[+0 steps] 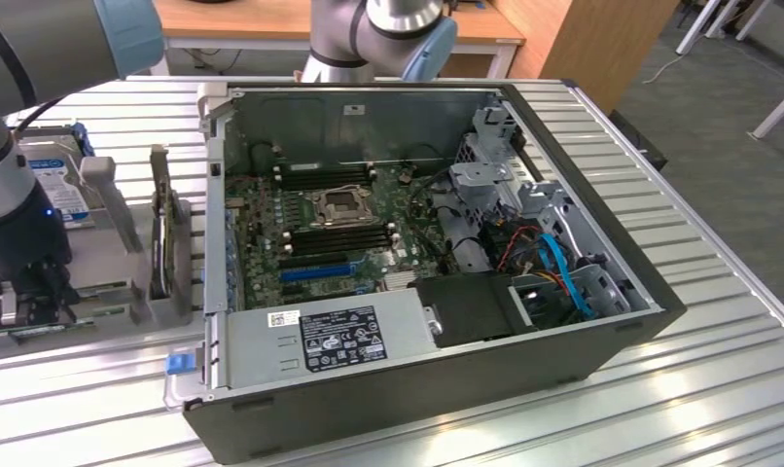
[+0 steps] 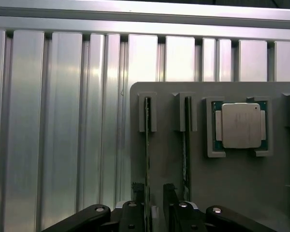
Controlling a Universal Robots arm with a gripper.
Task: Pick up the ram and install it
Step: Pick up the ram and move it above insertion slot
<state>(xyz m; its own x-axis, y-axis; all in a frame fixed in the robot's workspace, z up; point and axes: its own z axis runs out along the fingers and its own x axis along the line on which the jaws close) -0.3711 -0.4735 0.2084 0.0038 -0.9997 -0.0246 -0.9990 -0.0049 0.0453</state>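
Two thin green ram sticks stand on edge in the slots of a grey holder plate [image 2: 164,111]. My gripper [image 2: 153,199] is low over that plate. Its two black fingers [image 2: 137,195] straddle one ram stick [image 2: 147,145], with a gap left on one side, so it is open and grips nothing. The second ram stick [image 2: 186,145] stands just outside the fingers. In the exterior view my gripper [image 1: 29,306] hangs at the far left, beside the open computer case [image 1: 600,350]. The motherboard [image 1: 256,209] in the case has black slots [image 1: 346,238] around the processor socket.
A square silver processor chip [image 2: 240,125] sits in its own recess on the holder plate. A hard drive with a blue label [image 1: 61,185] lies behind the holder. The ribbed metal table [image 1: 703,389] surrounds the case. Cables and a drive cage fill the case's right side.
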